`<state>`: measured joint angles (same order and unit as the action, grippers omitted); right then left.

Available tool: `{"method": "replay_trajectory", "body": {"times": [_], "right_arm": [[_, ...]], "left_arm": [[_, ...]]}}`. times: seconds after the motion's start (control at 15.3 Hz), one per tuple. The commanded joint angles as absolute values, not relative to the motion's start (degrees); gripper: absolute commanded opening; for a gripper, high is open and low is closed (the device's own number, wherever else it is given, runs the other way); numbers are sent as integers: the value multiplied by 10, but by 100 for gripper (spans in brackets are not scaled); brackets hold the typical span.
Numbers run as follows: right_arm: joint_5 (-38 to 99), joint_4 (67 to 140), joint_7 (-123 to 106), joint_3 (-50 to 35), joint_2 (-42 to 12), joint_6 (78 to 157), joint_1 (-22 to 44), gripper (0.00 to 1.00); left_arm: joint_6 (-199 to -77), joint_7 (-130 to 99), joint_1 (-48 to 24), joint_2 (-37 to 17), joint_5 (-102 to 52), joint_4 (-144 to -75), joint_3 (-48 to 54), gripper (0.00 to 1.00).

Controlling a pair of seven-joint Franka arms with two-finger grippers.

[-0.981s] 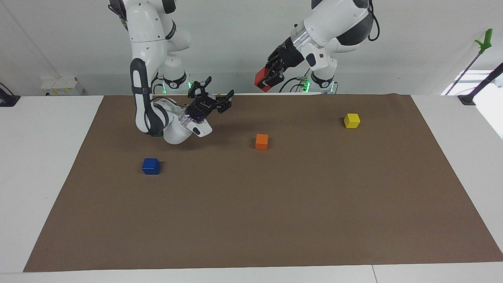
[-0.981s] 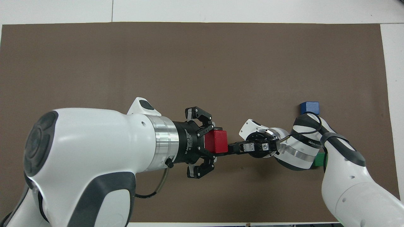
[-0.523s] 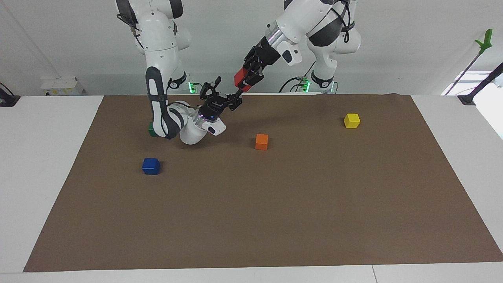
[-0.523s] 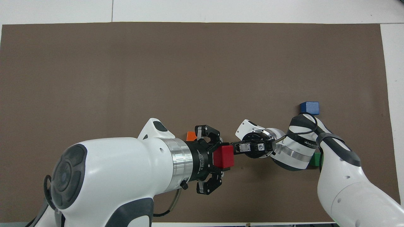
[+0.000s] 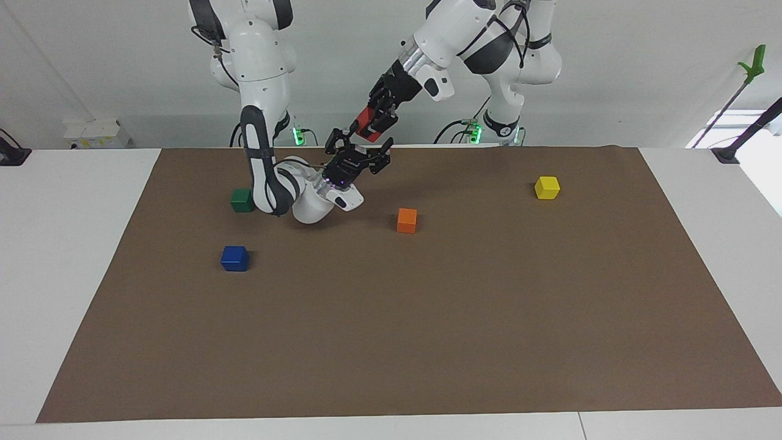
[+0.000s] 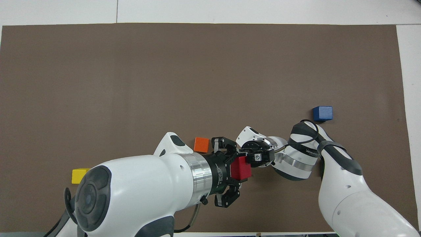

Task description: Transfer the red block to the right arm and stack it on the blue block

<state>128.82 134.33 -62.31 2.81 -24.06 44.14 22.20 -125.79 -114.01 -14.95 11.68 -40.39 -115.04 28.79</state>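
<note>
My left gripper (image 5: pixel 370 121) is shut on the red block (image 5: pixel 365 127) and holds it in the air over the mat's edge nearest the robots. In the overhead view the red block (image 6: pixel 239 168) sits at the tip of the left gripper (image 6: pixel 244 168). My right gripper (image 5: pixel 360 146) points up toward the block with its fingers spread open. The block's lower end is just above the gap between them, not gripped by them. The right gripper (image 6: pixel 249 154) shows end-on in the overhead view. The blue block (image 5: pixel 234 258) (image 6: pixel 322 113) lies alone on the mat toward the right arm's end.
A dark green block (image 5: pixel 242 200) lies beside the right arm's elbow, nearer to the robots than the blue block. An orange block (image 5: pixel 407 220) lies mid-mat (image 6: pixel 201 144). A yellow block (image 5: pixel 547 187) lies toward the left arm's end (image 6: pixel 79 175). The brown mat (image 5: pixel 427 336) covers the table.
The left gripper carried the red block down and toward the right arm's end. The right gripper moved toward it, open and tilted up. The green block came into view.
</note>
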Motion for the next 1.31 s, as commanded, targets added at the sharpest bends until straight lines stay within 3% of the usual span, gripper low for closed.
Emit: {"method": "replay_trajectory", "body": {"times": [0.0, 0.07, 0.2, 0.26, 0.33, 0.72, 0.79, 0.85, 1.24], "right_arm": [[1298, 1331, -629, 26, -248, 451, 220, 100], [1297, 1332, -628, 26, -248, 451, 220, 93], [1291, 1333, -623, 27, -248, 452, 217, 69], [1291, 1336, -624, 27, -247, 452, 219, 38], [1291, 1339, -626, 26, -243, 452, 221, 0], [1291, 1345, -616, 27, -224, 465, 222, 0], [1291, 1345, -615, 27, -224, 465, 221, 0], [1291, 1345, -615, 27, -224, 465, 221, 0], [1291, 1340, -611, 27, -222, 472, 221, 0]], "left_arm": [[-1272, -1147, -158, 133, -417, -1167, 280, 0], [-1271, -1146, -158, 133, -417, -1167, 280, 0], [-1271, -1146, -157, 134, -417, -1168, 279, 0], [-1271, -1147, -156, 134, -417, -1170, 279, 0], [-1271, -1147, -155, 134, -417, -1170, 279, 0], [-1270, -1148, -151, 134, -417, -1171, 279, 0], [-1269, -1140, -151, 134, -416, -1171, 279, 27], [-1267, -1142, -150, 133, -413, -1169, 279, 99], [-1211, -1135, -88, 143, -411, -1144, 273, 100]]}}
